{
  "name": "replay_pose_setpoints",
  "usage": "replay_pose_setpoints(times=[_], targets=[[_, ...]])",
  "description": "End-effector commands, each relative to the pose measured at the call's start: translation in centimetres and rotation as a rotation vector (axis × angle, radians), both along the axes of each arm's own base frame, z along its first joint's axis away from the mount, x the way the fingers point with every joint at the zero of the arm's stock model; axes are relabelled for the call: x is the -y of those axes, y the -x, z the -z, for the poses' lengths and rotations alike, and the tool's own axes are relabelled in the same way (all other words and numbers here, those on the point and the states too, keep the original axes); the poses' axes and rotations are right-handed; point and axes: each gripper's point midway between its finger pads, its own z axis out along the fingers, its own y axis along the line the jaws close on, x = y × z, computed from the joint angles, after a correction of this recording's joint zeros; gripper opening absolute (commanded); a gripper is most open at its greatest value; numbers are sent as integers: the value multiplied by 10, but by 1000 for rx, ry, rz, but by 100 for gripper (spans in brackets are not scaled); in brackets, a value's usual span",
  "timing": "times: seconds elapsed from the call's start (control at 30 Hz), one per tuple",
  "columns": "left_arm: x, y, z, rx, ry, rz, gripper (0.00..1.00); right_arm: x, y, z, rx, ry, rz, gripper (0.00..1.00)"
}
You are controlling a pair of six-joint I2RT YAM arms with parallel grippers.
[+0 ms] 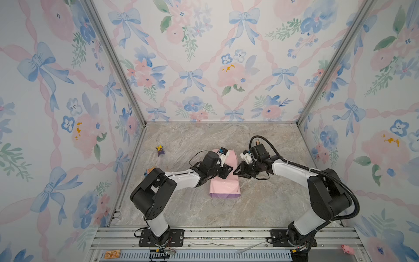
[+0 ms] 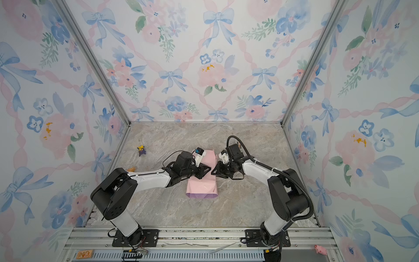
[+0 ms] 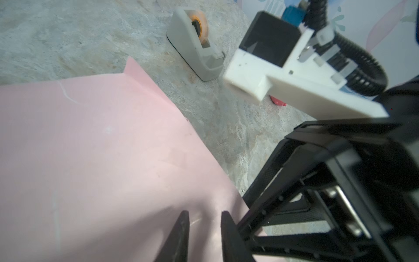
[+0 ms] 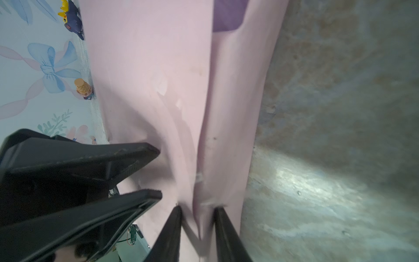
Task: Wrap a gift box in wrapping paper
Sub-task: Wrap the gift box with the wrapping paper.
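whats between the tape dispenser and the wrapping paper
Nothing but bare marble table separates the tape dispenser from the wrapping paper, shown in the left wrist view.

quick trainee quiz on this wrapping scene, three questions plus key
1. True or false: the tape dispenser stands on the table, off the paper.
2. The paper's upward face is mostly: A pink, B navy, C green.
3. Which gripper has a raised fold of the paper between its fingers?

Key: 1 true. 2 A. 3 the right gripper.
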Motion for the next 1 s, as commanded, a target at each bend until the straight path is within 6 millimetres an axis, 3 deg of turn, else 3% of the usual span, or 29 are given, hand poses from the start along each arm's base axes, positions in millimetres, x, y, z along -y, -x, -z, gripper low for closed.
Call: replay_pose_setpoints(times=[0.0,0.4,0.57,0.73,0.9,0.97], targets=[[0,0,-9,6,-5,-5,30,-1,1,3,-6,16,-2,25],[3,16,-15,3,50,55,24,0,2,7,-29,12,23,22],[5,18,9,-44,28,67,20,-1,1,5,-23,3,26,22],[-8,21,37,-72,-38,27,18,-2,1,1,-13,-4,22,23],[-17,24,58,-102,-81,3,16,5,2,-15,10,-2,21,31],[-17,24,59,-104,-84,0,16,13,4,-24,20,8,22,41]])
